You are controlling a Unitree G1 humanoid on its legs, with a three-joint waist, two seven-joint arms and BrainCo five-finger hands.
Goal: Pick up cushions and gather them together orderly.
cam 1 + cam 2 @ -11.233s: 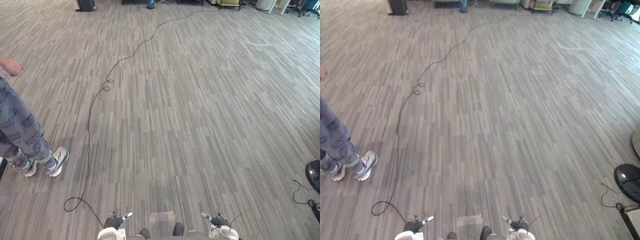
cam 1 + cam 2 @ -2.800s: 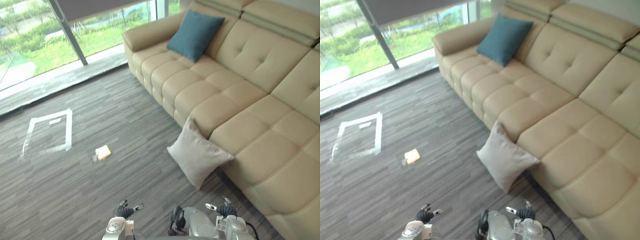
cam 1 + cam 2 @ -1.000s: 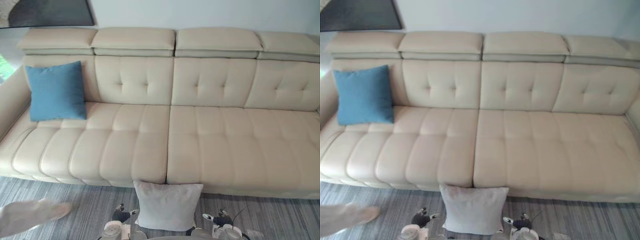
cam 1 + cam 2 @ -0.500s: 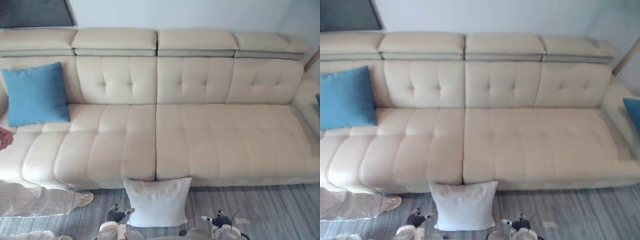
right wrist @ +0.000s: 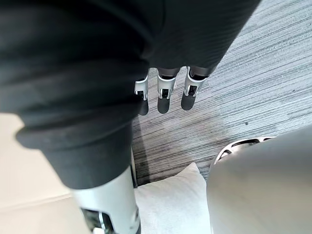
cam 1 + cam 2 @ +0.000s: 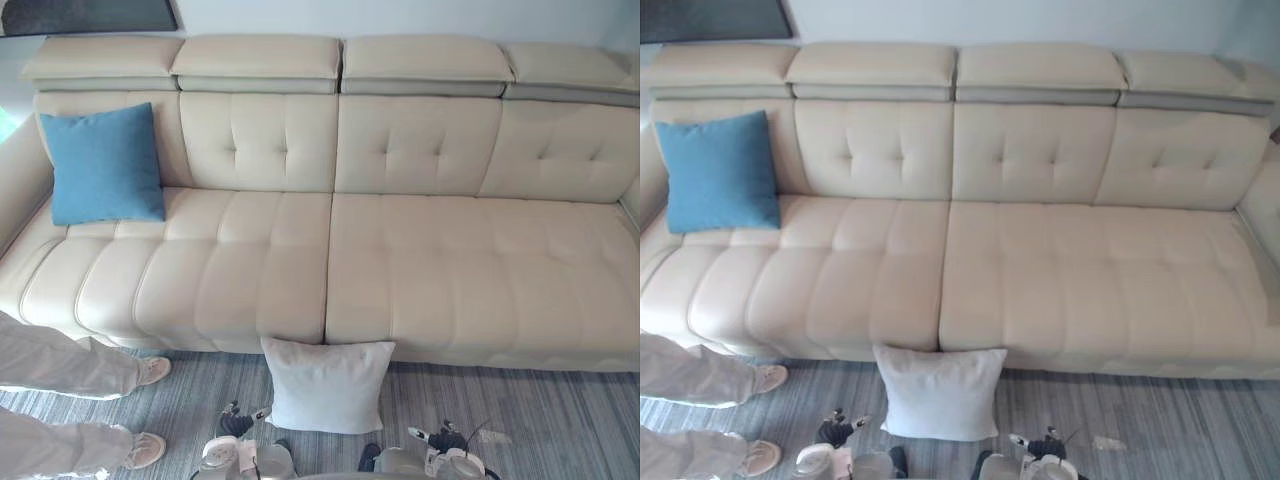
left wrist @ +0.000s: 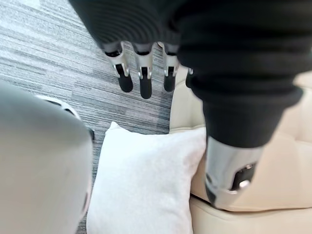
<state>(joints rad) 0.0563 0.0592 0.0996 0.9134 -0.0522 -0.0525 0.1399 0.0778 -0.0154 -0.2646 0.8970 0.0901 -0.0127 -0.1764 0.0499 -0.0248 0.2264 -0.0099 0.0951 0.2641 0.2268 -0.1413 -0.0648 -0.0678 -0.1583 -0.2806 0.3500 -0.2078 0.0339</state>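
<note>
A white cushion (image 6: 328, 385) stands on the floor, leaning against the front of the beige sofa (image 6: 430, 270) near its middle. A blue cushion (image 6: 103, 165) leans upright against the sofa's backrest at the left end. My left hand (image 6: 236, 422) hangs low, just left of the white cushion. My right hand (image 6: 440, 438) hangs low to the cushion's right. Both are apart from it and hold nothing. In the left wrist view the fingers (image 7: 141, 83) point straight down beside the white cushion (image 7: 146, 180). The right wrist view shows straight fingers (image 5: 165, 97) above the carpet.
A person's legs and shoes (image 6: 70, 370) stand on the grey carpet at the lower left, close to the sofa's left end. The sofa seat to the right of the blue cushion is bare. A small pale scrap (image 6: 490, 437) lies on the floor by my right hand.
The camera has swung left, so the sofa and both cushions sit further right in the picture. The person's legs show further in at the lower left. My hands have stayed low.
</note>
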